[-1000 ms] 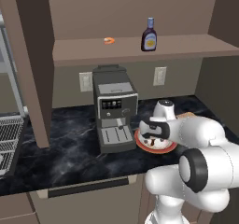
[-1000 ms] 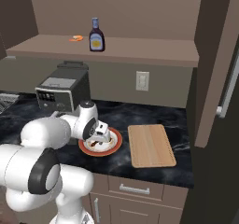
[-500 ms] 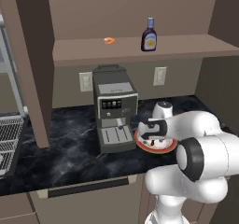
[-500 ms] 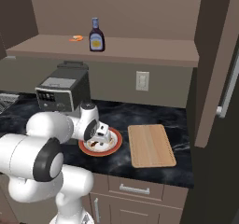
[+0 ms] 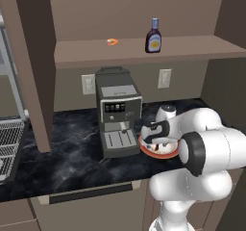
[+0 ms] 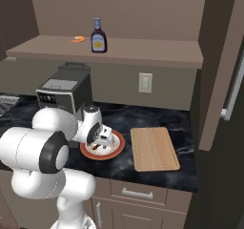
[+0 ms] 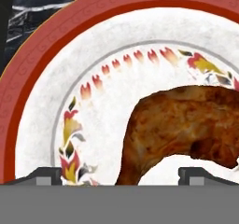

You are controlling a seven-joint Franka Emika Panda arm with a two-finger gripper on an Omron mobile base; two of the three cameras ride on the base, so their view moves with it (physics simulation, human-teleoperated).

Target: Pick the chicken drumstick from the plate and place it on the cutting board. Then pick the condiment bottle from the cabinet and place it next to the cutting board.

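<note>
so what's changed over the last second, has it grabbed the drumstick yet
The gripper has come down closer over the plate, jaws open on either side of the chicken drumstick. Nothing grasped yet. The drumstick lies on the plate, cutting board bare, condiment bottle on the cabinet shelf as before.

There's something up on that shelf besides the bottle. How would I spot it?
Look at the long wooden shelf above the coffee machine. To the left of the dark bottle lies a tiny orange ring. It is flat and bright, far lower than the upright bottle.
</note>
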